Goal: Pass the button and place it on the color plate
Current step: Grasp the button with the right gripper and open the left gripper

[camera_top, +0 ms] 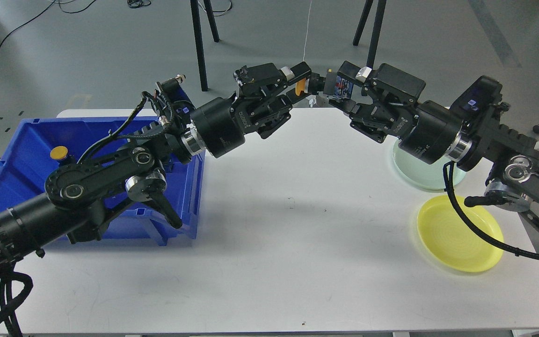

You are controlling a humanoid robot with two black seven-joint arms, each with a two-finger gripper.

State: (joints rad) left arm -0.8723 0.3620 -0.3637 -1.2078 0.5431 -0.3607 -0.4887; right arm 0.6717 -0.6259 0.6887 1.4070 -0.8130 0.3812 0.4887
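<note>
A blue bin (26, 154) sits on the white table (274, 243), black stand legs (199, 42) behind

A small orange button (301, 86) is up in the air above the far side of the table, standing on its edge between the tips of the two black arms. Another round orange button (59, 152) lies flat in the blue bin. The yellow plate (459, 234) and the pale green plate (427, 174) sit on the right, near each other.

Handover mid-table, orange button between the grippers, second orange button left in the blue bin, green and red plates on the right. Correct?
Not quite. The head view shows the second plate is yellow, not red. The rest holds: orange button between the left gripper and right gripper, another button in the blue bin, green plate.
</note>
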